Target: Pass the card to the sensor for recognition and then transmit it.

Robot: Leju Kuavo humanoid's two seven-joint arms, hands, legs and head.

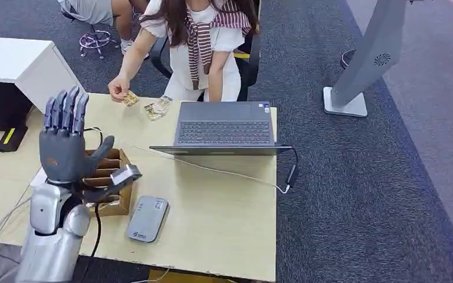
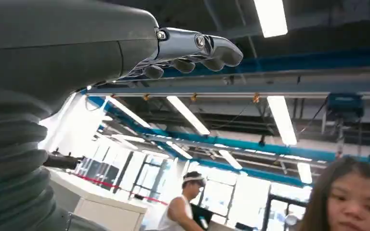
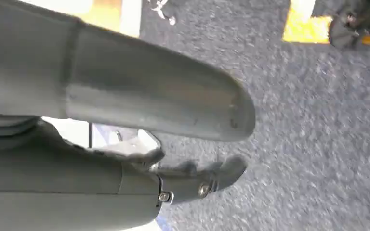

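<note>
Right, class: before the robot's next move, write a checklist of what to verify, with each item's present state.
1. Left hand free to pick: ok, fingers spread, holding nothing.
2. Sensor uncovered on the table: ok.
3. Card box within the left hand's reach: likely ok, close by it.
4. Card ready in the box: cannot tell.
5. Person's hand clear of the box: ok, at the far edge holding a card.
6. Right hand out of the way: ok, over the floor, holding nothing.

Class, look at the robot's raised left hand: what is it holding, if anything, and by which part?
Nothing: the left hand is raised with fingers spread and empty. A card is in the person's hand, pinched at one end.
</note>
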